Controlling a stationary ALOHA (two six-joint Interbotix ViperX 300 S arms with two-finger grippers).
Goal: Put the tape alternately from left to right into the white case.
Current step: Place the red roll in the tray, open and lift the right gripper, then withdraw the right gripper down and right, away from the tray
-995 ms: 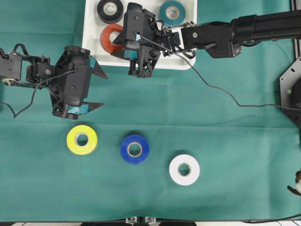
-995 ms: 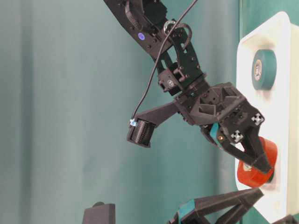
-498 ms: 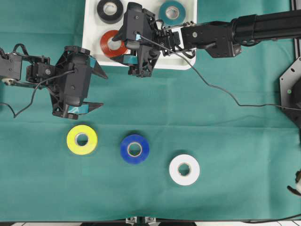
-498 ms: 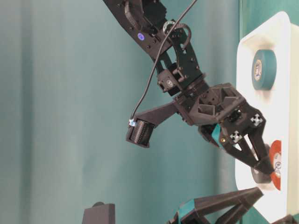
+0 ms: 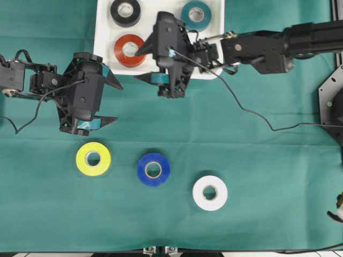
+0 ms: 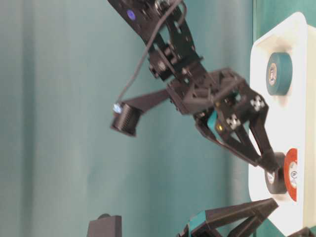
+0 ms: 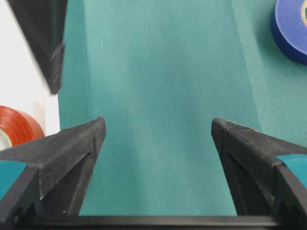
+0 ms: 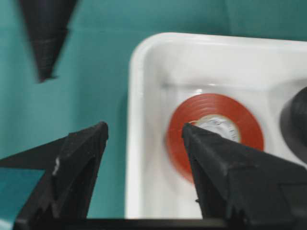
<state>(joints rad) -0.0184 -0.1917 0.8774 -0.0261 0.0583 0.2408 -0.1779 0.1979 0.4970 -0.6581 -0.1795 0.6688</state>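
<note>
Three shiny rolls of tape already lie flat in the big white plastic tray with the raised rim (image 5: 104,32): the black roll (image 5: 125,12), the orange-red roll (image 5: 130,50) and the teal roll (image 5: 196,14). They sit apart from each other, so you have room for more.

Your right gripper (image 5: 146,64) hangs over the near edge of the tray, just beside the orange-red roll. Its two black fingers are spread wide and hold nothing. In its own camera the roll lies flat inside the rim, free of the fingers. It looks like that roll is dropped off and done.

Your left gripper (image 5: 112,101) waits over the green cloth (image 5: 257,176), between the tray and the loose rolls. Its fingers are wide apart too, and empty.

Three rolls are left on the cloth: the yellow roll (image 5: 93,159), the blue roll (image 5: 153,169) and the white roll (image 5: 210,193). They lie in a slanting row, well apart. The yellow one is nearest your left gripper, so it is likely next.

Nothing sits between that gripper and the yellow roll. Mind the right arm and its thin black cable (image 5: 252,113), which trails across the cloth by the tray.
</note>
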